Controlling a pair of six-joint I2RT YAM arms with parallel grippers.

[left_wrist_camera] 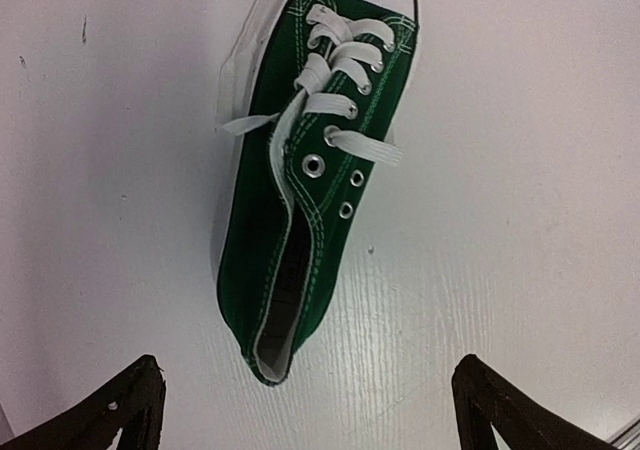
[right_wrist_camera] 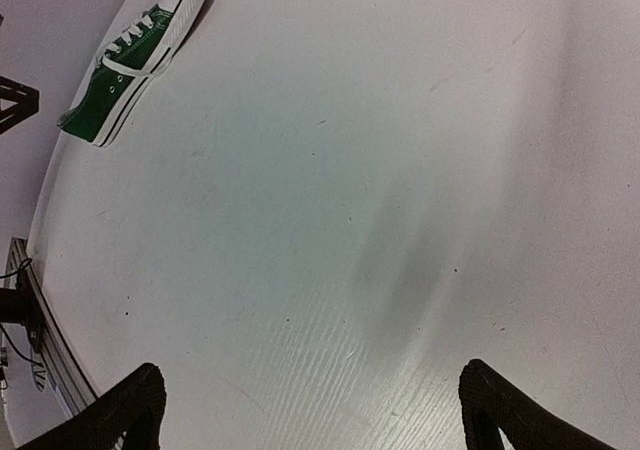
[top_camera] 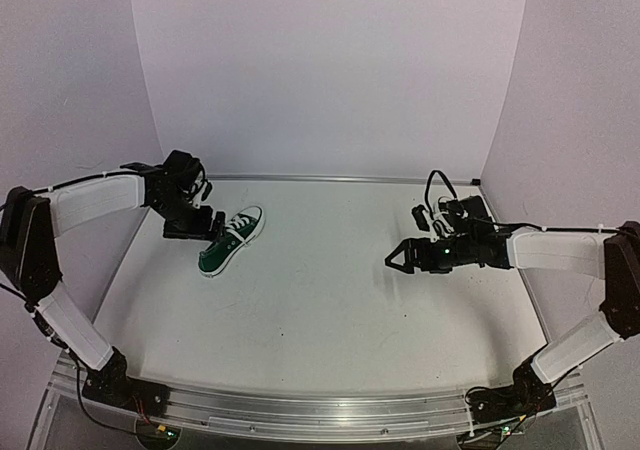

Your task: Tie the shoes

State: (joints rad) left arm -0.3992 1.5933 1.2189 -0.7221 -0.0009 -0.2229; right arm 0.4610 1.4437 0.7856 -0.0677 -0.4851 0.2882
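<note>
— How do the left jaws look?
— On my left wrist feed the left gripper [left_wrist_camera: 305, 375] is spread wide and holds nothing. Its dark fingertips [left_wrist_camera: 130, 400] sit at the bottom corners. The heel of the shoe [left_wrist_camera: 290, 220] lies between them, close to both but touching neither.

— And the shoe itself?
— It's dark green canvas, heel toward the gripper and toe pointing away. The white laces [left_wrist_camera: 340, 60] cross the upper eyelets, and two loose ends stick out untied, one to each side. The eyelets nearest the opening have no lace through them.

— Where is it on the table?
— From the overhead camera I see it resting on the white table [top_camera: 330, 300] at the far left. Its toe angles toward the back wall and a little to the right. The left arm reaches in from the left edge.

— And the other side?
— The right gripper [top_camera: 392, 258] is also fully spread and holds nothing. It hovers over bare table on the right, fingers pointing left toward the shoe and well apart from it. On its wrist feed the shoe is small in the upper left corner, with its white sole edge facing the camera.
</note>
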